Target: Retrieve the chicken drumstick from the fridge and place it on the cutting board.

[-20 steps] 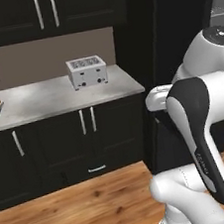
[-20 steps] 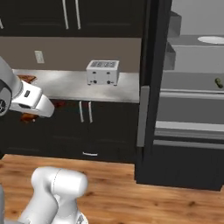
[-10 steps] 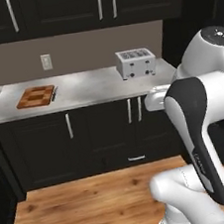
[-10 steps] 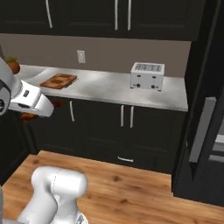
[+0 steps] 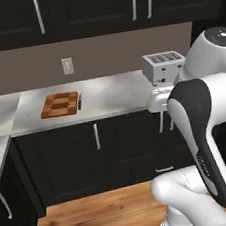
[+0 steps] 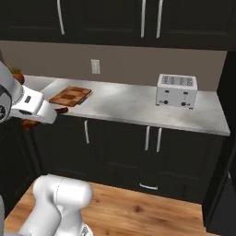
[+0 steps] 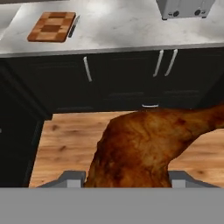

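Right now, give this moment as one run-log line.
phase: carrying | gripper: shut on chicken drumstick | cutting board: bare, on counter | placed: no

gripper [image 7: 127, 179] clamped on the chicken drumstick [image 7: 144, 148], arm bent low.

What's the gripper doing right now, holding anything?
Gripper: closed on the chicken drumstick.

Knife [image 5: 79, 101] beside cutting board [image 5: 59, 104]; counter [image 5: 112, 95] toward toaster [image 5: 164, 67] open.
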